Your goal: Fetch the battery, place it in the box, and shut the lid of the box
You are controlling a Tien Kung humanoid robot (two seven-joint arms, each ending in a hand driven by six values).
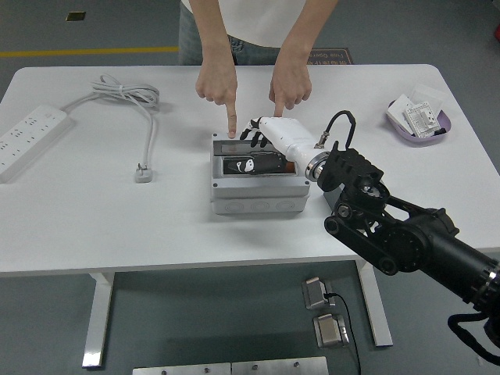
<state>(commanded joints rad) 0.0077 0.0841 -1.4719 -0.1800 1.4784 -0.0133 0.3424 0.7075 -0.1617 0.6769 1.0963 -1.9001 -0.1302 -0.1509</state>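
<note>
A grey rectangular plastic box point(258, 185) is set near the middle of the white bench point(117, 226), with its transparent hinged lid point(258, 160) lowered almost flat over the opening. Through the lid a dark interior is seen, and the right hand is mirrored in the lid as a black shape with a white mark.

The right hand point(269, 133), white-shelled with black fingers point(251, 133), is reached in from the lower right on a black arm point(406, 238) and is laid over the far right part of the lid. The fingers are curled loosely downward against the lid's far edge; nothing is grasped by them. The left hand is not seen.

At the far side of the bench a person is standing. The person's two hands are lowered towards the box, each with the index finger extended: one hand point(217, 86) is pointed down onto the far left corner of the box, and the other hand point(289, 84) is held just above the robot's hand.

A white power strip point(27, 141) with its coiled white cable point(129, 101) is laid at the left of the bench, well apart from the box. A shallow purple tray point(400, 129) holding small white packets is placed at the far right.
</note>
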